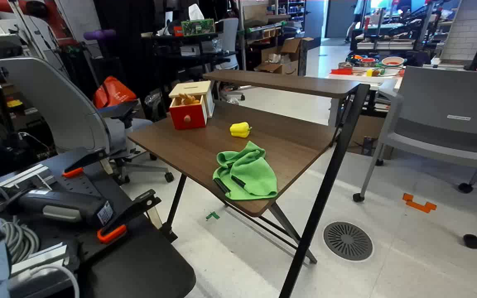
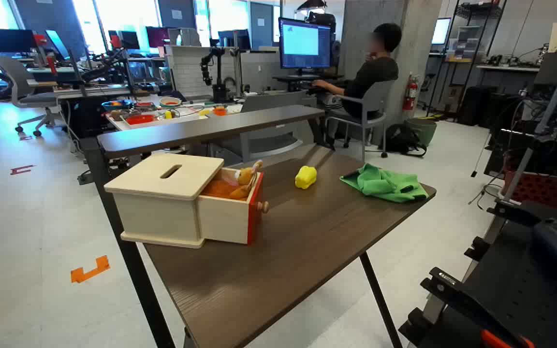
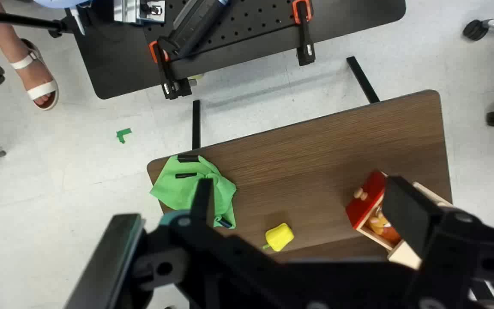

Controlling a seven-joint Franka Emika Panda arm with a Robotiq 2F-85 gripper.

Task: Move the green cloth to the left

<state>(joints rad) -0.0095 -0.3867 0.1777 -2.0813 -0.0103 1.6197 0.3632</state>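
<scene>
I see beneath me a brown wood-grained table [image 3: 311,146] carrying 3 things: a crumpled green cloth [image 3: 177,186] at a corner, a wooden box [image 2: 155,210] with its red-fronted drawer [image 2: 225,221] standing open, and, apart between them, a yellow pepper [image 3: 279,236].

In an exterior view: from the cloth [image 1: 257,174] end, angled down along the bench [image 1: 197,145], mid-range. In an exterior view: from the box [image 2: 157,208] end, closer in, facing roughly opposite. Wrist view: high, steeply down; pepper [image 3: 279,237] between spread jaws, cloth and box each partly behind a jaw. All three share bench, cloth, pepper, box.
</scene>
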